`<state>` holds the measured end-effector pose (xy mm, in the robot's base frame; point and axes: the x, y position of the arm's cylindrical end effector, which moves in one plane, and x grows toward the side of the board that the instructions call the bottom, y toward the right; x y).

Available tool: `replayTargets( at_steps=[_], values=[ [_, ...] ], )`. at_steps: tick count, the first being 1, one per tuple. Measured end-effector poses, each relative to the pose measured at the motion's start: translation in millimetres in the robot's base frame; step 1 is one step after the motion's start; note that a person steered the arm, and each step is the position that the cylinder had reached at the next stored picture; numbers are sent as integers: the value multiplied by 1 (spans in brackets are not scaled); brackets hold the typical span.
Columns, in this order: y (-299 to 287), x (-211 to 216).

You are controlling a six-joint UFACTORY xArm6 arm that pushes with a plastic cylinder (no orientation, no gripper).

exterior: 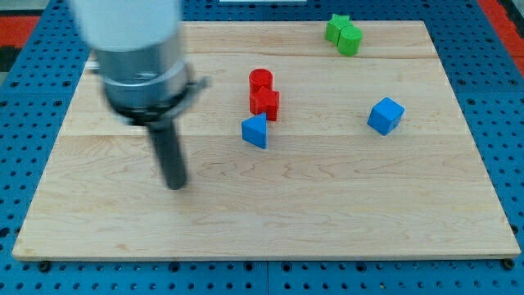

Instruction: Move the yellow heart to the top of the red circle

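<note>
The red circle block [260,79] stands on the wooden board [327,205] a little above the middle. A second red block [265,102], of a star-like shape, touches it just below. No yellow heart shows anywhere in the view; the arm may hide it. My tip [175,185] rests on the board at the view's left, well to the left of and below the red blocks, touching no block.
A blue triangular block [255,131] lies just below the red pair. A blue cube [386,115] sits at the view's right. Two green blocks [344,34] touch each other at the top right edge. The arm's grey body [139,57] covers the top left.
</note>
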<state>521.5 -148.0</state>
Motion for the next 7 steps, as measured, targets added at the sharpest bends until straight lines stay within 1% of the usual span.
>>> replayTargets(
  at_steps=[1, 2, 3, 4, 5, 6, 7],
  values=[
    [-57, -36],
    [-88, -110],
    [-137, -160],
    [-157, -172],
    [-157, -199],
    [-157, -234],
    [-131, -266]
  ],
)
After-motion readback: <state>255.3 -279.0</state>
